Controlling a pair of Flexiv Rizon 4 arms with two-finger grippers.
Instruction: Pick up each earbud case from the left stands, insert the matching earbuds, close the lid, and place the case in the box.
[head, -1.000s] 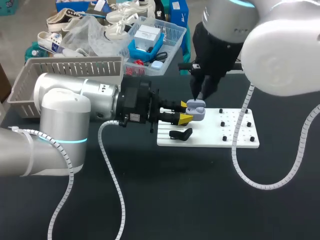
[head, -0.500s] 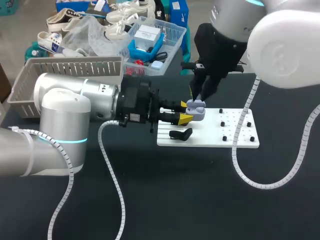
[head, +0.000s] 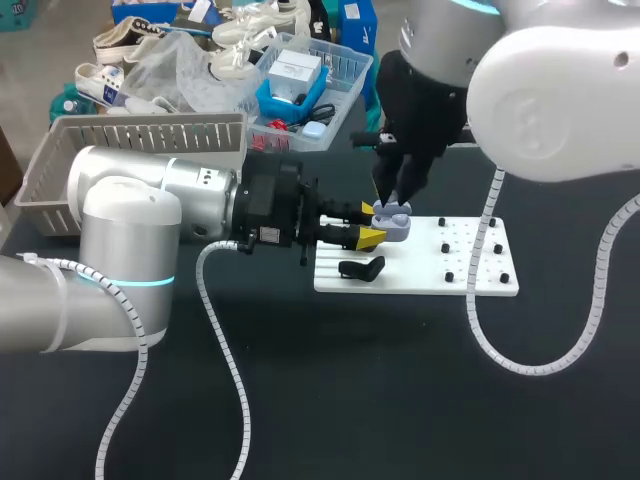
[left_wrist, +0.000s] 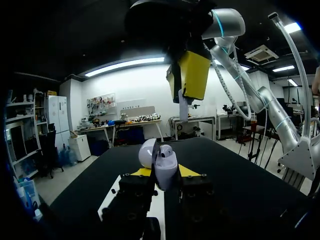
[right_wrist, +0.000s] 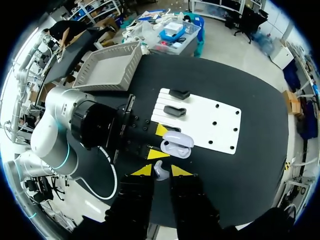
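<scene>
Pale lavender plastic marks the earbud case (left_wrist: 162, 162), which the left gripper (head: 368, 224) clamps between its yellow tips from two sides. It is held in the air over the left half of the white board (right_wrist: 215, 120), toward that board's far edge. The case is kept upright with its lid (left_wrist: 146, 152) swung back, so the open wells face up to whatever comes from above. One seated earbud (left_wrist: 166, 149) already shows in a well.

Directly over the case hangs the right gripper (right_wrist: 160, 170), fingers pointing down and pinched on a loose earbud (left_wrist: 183, 107) whose stem points at the case below. The two are apart but close. Holding the case steady in one hand while the other comes down vertically looks like a way to line the stem up with the remaining well, and the step in hand appears to be that second insertion.

Two black stands (right_wrist: 175, 111) sit empty at the board's left end. The grey basket (head: 60, 170) at the tabletop's (head: 400, 400) far left corner is probably the box the closed case is meant for. It is well apart from the work, on the left arm's own side.
</scene>
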